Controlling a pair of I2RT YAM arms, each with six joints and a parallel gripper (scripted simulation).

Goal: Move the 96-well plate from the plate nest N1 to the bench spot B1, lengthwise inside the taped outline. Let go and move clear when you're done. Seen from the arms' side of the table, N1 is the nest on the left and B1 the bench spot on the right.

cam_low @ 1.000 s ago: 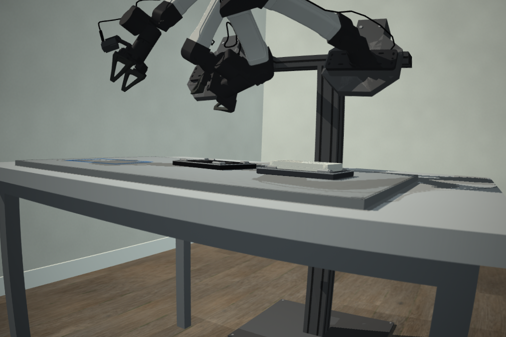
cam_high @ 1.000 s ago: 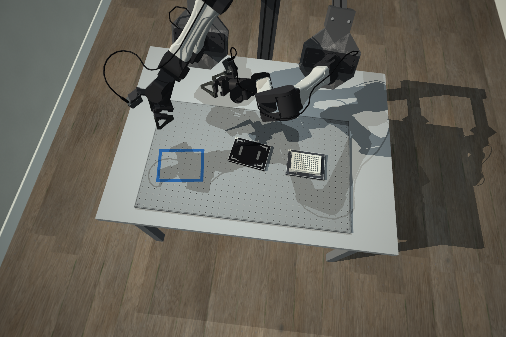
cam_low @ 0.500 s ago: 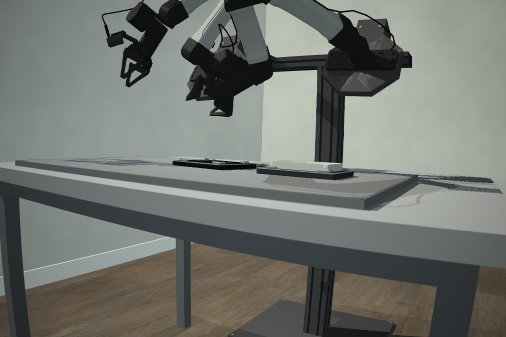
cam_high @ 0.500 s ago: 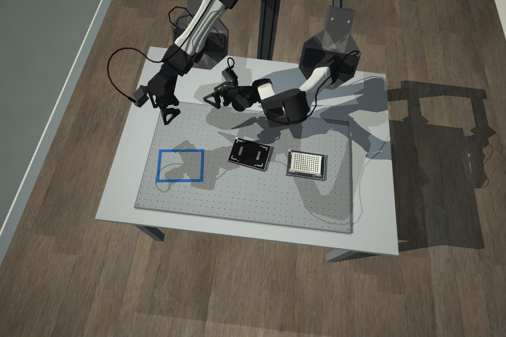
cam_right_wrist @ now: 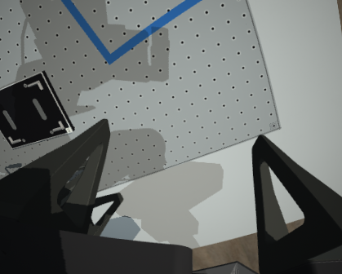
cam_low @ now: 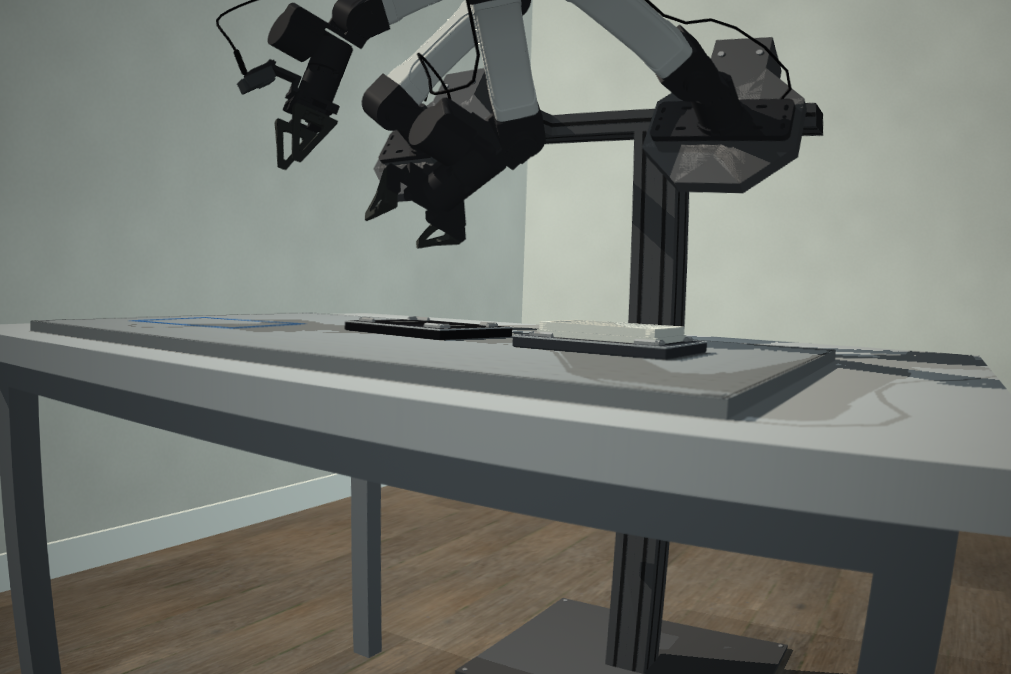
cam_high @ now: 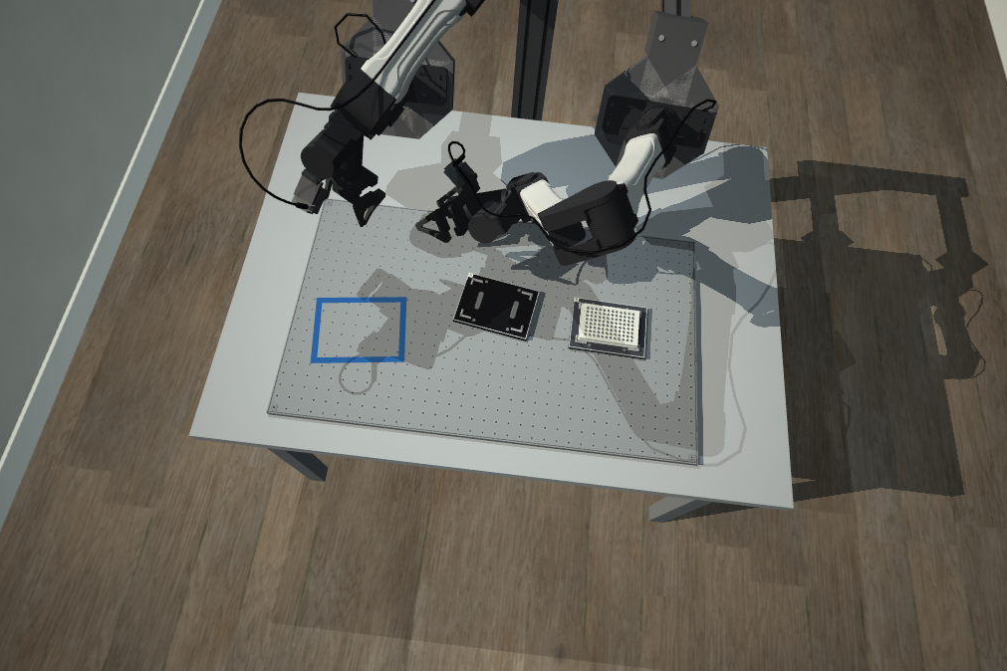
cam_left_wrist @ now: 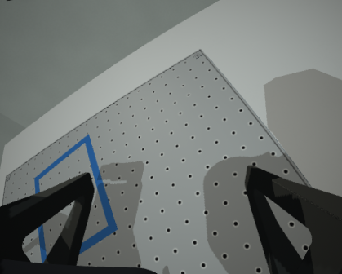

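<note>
The white 96-well plate (cam_high: 609, 324) (cam_low: 609, 329) sits in nest N1 (cam_high: 609, 350) (cam_low: 609, 344), on the right in the top view. The blue taped outline of B1 (cam_high: 315, 332) (cam_left_wrist: 101, 183) (cam_right_wrist: 132, 44) is on the left there, with nothing inside it but shadow. My left gripper (cam_high: 433, 232) (cam_low: 392, 232) (cam_left_wrist: 167, 178) is open and empty, raised near the pegboard's arm-side edge. My right gripper (cam_high: 370, 210) (cam_low: 285, 163) (cam_right_wrist: 183, 133) is open and empty, raised between the arms' side and B1. Neither gripper is near the plate.
An empty black nest (cam_high: 496, 307) (cam_right_wrist: 25, 111) stands between N1 and B1, slightly turned. The pegboard (cam_high: 472, 387) has a raised edge on the white table (cam_high: 235, 395). The two grippers are fairly close together; a left finger shows in the right wrist view.
</note>
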